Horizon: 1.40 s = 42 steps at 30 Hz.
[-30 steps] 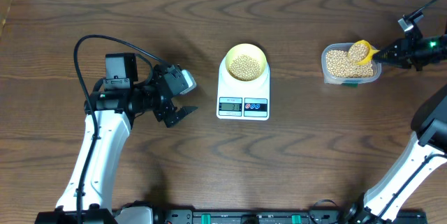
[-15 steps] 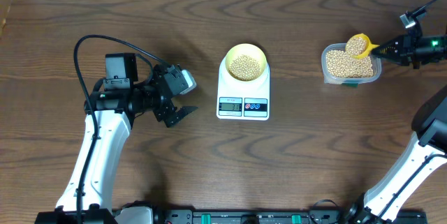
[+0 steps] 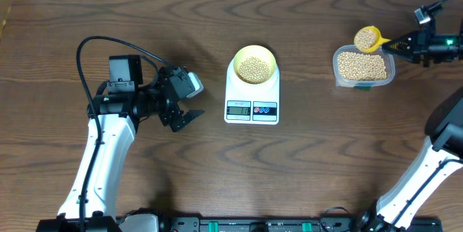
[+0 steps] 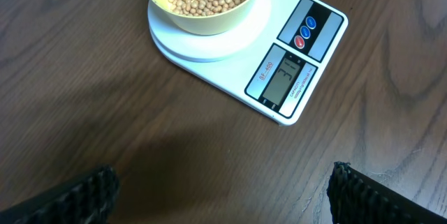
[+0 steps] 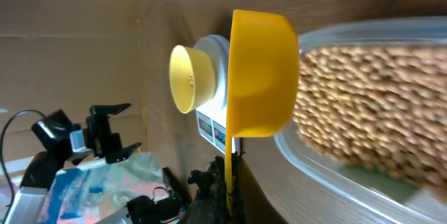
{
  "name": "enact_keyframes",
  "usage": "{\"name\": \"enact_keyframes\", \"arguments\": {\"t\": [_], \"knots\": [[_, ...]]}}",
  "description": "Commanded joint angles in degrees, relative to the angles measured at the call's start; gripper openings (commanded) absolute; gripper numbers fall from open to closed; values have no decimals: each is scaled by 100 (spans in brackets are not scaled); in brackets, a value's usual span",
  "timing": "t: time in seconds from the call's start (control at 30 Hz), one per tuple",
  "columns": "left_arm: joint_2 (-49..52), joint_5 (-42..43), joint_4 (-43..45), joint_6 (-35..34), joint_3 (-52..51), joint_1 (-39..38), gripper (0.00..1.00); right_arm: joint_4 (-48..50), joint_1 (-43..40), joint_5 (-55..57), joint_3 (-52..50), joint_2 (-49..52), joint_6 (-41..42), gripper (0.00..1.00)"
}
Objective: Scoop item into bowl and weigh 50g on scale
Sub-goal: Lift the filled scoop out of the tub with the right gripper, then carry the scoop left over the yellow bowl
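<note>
Many beans (image 3: 252, 69): lying in bowl (image 3: 270, 58) on scale (image 3: 252, 110); more fill tub (image 3: 388, 74)
Scoop (image 3: 367, 39): loaded, held above tub's far edge
Right gripper (image 3: 402, 44): clamped on scoop handle
Left gripper (image 3: 188, 102): jaws wide (holding nothing), near scale

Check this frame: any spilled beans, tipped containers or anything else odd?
Nothing stands out. The pale yellow bowl sits squarely on the scale; the beans are all inside it, the clear tub and the yellow scoop. No loose ones show on the table.
</note>
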Motion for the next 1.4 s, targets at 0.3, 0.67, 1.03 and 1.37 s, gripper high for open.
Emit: {"name": "enact_keyframes", "arguments": {"t": [0.3,0.67,1.03,1.37], "knots": [[22,-13,2,57,35,20,97,190,1023,-719,-22,-151,-133,1],[22,-13,2,57,35,20,97,280,1978,-734,-22,-151,-133,1],[22,-13,2,57,35,20,98,461,2743,-647,-22,-151,-136,1],[22,-13,2,57,35,20,98,881,3368,286,-22,-151,87,1]]}}
